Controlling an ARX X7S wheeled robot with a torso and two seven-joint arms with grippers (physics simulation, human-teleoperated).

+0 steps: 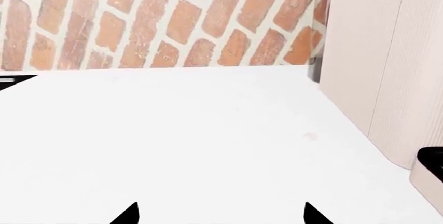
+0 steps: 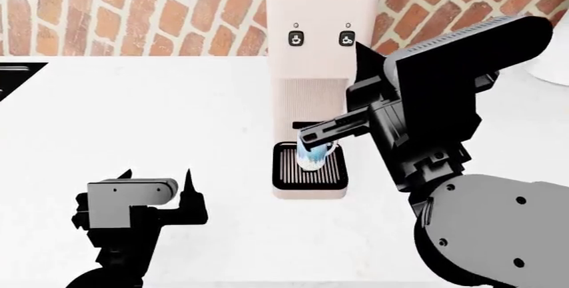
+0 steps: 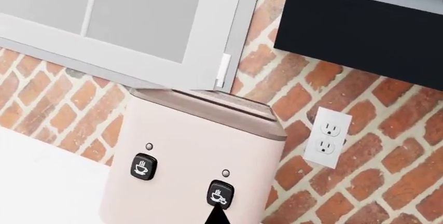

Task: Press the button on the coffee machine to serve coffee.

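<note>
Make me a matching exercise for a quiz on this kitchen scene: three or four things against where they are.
Things:
1. cup
2. outlet
3. left gripper
4. right gripper

Places:
A. on the brick wall
B. at the coffee machine's button
C. on the drip tray
D. over bare counter

Pairs: 1-C, 2-A, 3-D, 4-B

A bare white counter [image 1: 180, 136] runs back to a red brick wall [image 1: 152, 22], the pale ribbed side of the coffee machine [image 1: 387, 63] rises at one edge, and the left claw [image 1: 221, 214] shows only two dark, spread fingertips [image 1: 128, 214].
</note>
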